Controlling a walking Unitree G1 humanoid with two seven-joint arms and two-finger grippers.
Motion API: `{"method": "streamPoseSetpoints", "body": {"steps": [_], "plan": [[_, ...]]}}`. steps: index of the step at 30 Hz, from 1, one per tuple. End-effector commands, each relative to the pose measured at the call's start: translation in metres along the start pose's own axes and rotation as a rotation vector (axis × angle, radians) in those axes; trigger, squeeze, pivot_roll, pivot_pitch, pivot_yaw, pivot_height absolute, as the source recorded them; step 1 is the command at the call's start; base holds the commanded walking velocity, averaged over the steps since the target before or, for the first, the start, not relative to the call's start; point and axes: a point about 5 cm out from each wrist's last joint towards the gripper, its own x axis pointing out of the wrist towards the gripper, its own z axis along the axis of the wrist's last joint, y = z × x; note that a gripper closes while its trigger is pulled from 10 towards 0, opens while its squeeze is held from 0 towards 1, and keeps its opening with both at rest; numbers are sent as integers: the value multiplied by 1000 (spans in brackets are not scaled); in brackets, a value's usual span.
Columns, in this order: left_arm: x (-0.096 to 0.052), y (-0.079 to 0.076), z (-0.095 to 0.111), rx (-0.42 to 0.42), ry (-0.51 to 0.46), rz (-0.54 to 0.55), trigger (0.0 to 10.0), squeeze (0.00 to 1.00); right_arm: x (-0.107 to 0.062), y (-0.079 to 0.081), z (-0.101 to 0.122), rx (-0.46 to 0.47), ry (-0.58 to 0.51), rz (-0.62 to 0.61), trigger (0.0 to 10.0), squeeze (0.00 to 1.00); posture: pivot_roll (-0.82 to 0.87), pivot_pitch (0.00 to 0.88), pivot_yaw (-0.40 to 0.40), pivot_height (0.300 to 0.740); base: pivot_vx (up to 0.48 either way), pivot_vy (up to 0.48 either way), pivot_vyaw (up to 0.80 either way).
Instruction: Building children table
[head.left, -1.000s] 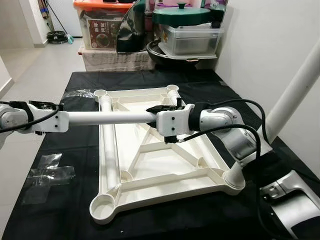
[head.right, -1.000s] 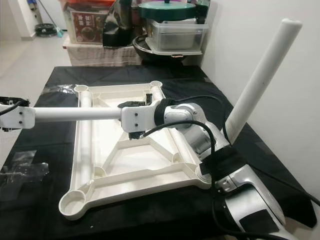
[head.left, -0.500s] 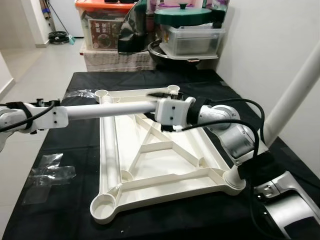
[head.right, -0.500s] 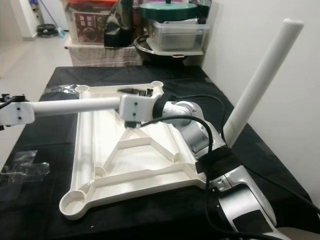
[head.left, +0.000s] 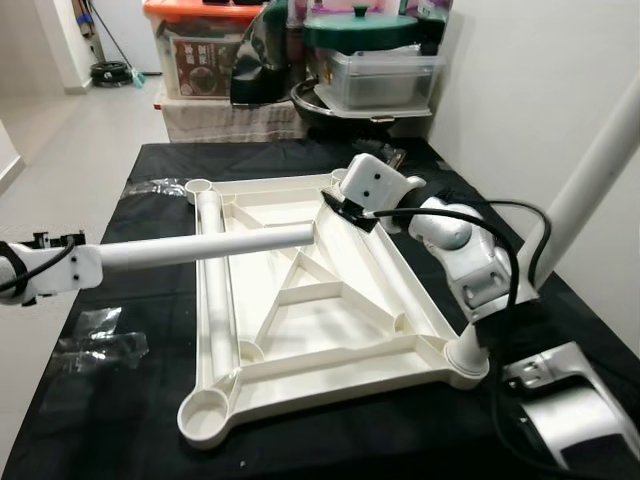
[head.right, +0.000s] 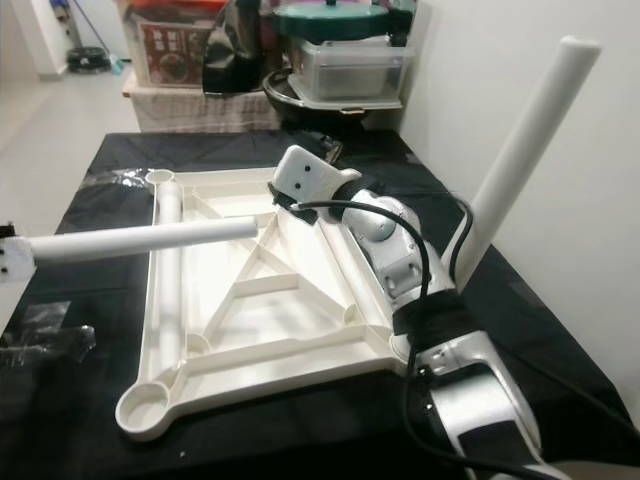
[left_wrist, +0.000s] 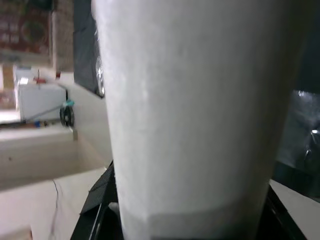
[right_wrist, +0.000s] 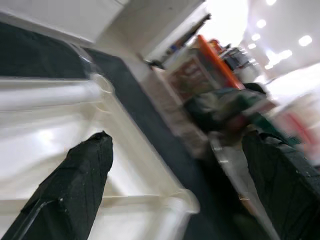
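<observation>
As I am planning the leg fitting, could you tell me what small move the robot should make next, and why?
Probably turn the white leg, held level in the left gripper, upright on the left side of the tabletop. The right gripper is open and off the leg, above the far-right corner socket of the upturned tabletop.

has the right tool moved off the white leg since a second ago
Yes. The right tool has let go of the white leg and swung toward the tabletop frame's far corner, fingers open.
</observation>
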Motion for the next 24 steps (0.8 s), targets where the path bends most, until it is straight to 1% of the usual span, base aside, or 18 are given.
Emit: {"method": "streamPoseSetpoints", "body": {"steps": [1, 2, 3, 4, 6, 7, 8, 10, 11, 13, 14, 15, 17, 18, 19, 21, 23, 24], "plan": [[-7, 6, -6, -48, 8, 57, 10000, 0, -5, 7, -8, 101, 5, 36, 10000, 373, 59, 0, -91, 740, 0, 0, 0], [-11, 4, -9, -96, 3, 102, 10000, 0, -7, 16, -15, 218, 18, 58, 10000, 0, 59, 0, -91, 740, 0, 0, 0], [-14, 4, -9, -138, -6, 142, 10000, 0, -8, 23, -20, 326, 31, 74, 10000, 0, 64, 0, -100, 740, 0, 0, 0], [-14, 4, -9, -138, -6, 142, 10000, 0, -8, 23, -20, 326, 31, 74, 10000, 0, 64, 0, -100, 740, 0, 0, 0], [-18, 0, -4, -302, -57, 289, 10000, 0, -7, 44, -24, 719, 9, 94, 10000, 0, 76, 0, -112, 740, 0, 0, 0], [-20, -2, -2, -362, -74, 334, 10000, 0, -7, 51, -23, 833, -9, 105, 10000, 0, 77, 0, -112, 740, 0, 0, 0], [-20, -2, -2, -362, -74, 334, 10000, 0, -7, 51, -23, 833, -9, 105, 10000, 0, 77, 0, -112, 740, 0, 0, 0], [-19, -15, 8, -495, -121, 394, 10000, 0, -5, 61, -19, 1015, -52, 100, 10000, 0, 82, 0, -126, 740, 0, 0, 0], [-19, -15, 8, -495, -121, 394, 10000, 0, -5, 61, -19, 1015, -52, 100, 10000, 0, 82, 0, -126, 740, 0, 0, 0], [-15, -30, 24, -610, -176, 404, 10000, 0, -3, 67, -12, 1191, -112, 95, 10000, 0, 85, 0, -130, 740, 0, 0, 0], [-14, -34, 30, -636, -193, 402, 10000, 0, -2, 68, -9, 1239, -134, 99, 10000, 0, 85, 0, -130, 740, 0, 0, 0], [-14, -34, 30, -636, -193, 402, 10000, 0, -2, 68, -9, 1239, -134, 99, 10000, 0, 85, 0, -130, 740, 0, 0, 0], [-7, -40, 50, -718, -266, 387, 10000, 0, -1, 70, 2, 1371, -208, 121, 10000, 0, 84, 0, -129, 740, 0, 0, 0], [-7, -40, 50, -718, -266, 387, 10000, 0, -1, 70, 2, 1371, -208, 121, 10000, 0, 84, 0, -129, 740, 0, 0, 0], [2, -45, 82, -807, -369, 348, 10000, 0, 0, 74, 21, 1432, -295, 181, 10000, 0, 79, 0, -125, 740, 0, 0, 0], [10, -45, 105, -832, -439, 316, 10000, 0, -1, 79, 35, 1427, -359, 247, 10000, 0, 77, 0, -122, 740, 0, 0, 0], [10, -45, 108, -836, -447, 312, 10000, 0, -1, 79, 38, 1430, -368, 262, 10000, 0, 77, 0, -122, 740, 0, 0, 0], [13, -44, 116, -851, -469, 302, 10000, 0, -2, 83, 41, 1412, -370, 286, 10000, 0, 73, 0, -117, 740, 0, 0, 0]]}}
